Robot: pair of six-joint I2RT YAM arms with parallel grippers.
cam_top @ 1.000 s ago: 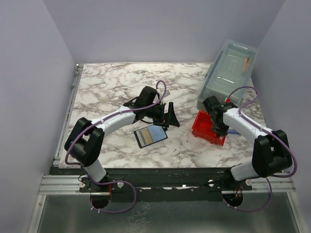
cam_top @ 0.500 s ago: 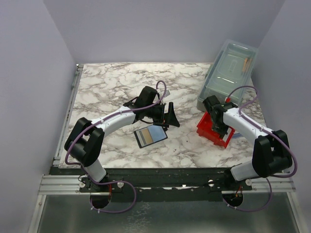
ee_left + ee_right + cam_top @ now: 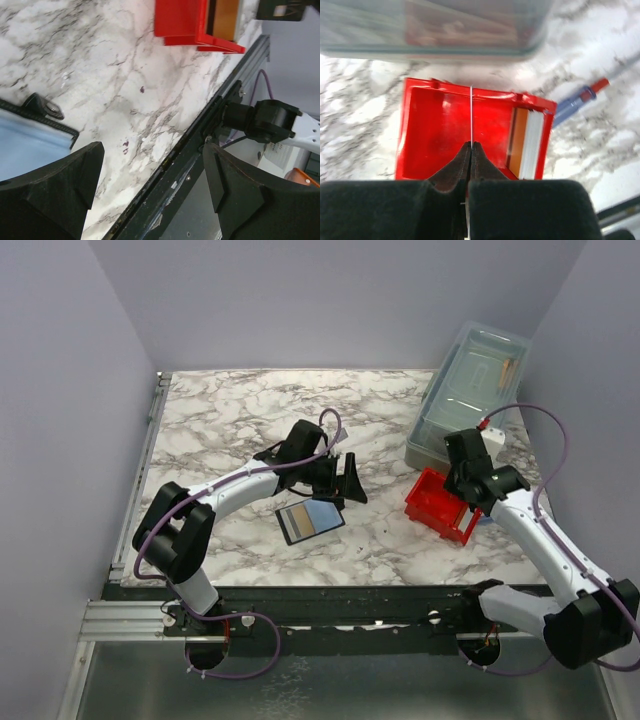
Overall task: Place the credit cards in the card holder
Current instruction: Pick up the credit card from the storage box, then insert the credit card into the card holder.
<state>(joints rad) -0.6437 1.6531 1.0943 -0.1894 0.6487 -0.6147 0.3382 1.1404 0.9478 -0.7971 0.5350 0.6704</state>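
- Plainly, the right gripper (image 3: 471,145) is pinched shut on a card (image 3: 471,115). The wrist view shows the card only as a thin pale line standing out past the fingertips, so its face and colour cannot be told.
- That gripper hangs over the bare half of the bin (image 3: 435,125). The stack (image 3: 519,140) of other cards stands on edge against one end wall, an orange face beside a white one.
- The holder (image 3: 310,521) lies open and flat on the table (image 3: 230,420), pale blue panel up. It is well apart from the bin, to the robot's left of it and slightly nearer the bases.
- Its long axis runs roughly left to right in the top view, the right end tipped a little away from the bases.
- The left gripper (image 3: 345,480) hovers with jaws wide and holds nothing, just beyond the holder's far right corner. That arm is much the nearer one, yet the card is in the right.
- The coming move likely turns on carrying the card leftward over bare marble, then turning it from on-edge to match the holder's slot. Where that slot opens cannot be made out.
- A pinch this thin may let the card pivot on the way.
- The box (image 3: 470,390) and pen (image 3: 580,97) lie off that path.
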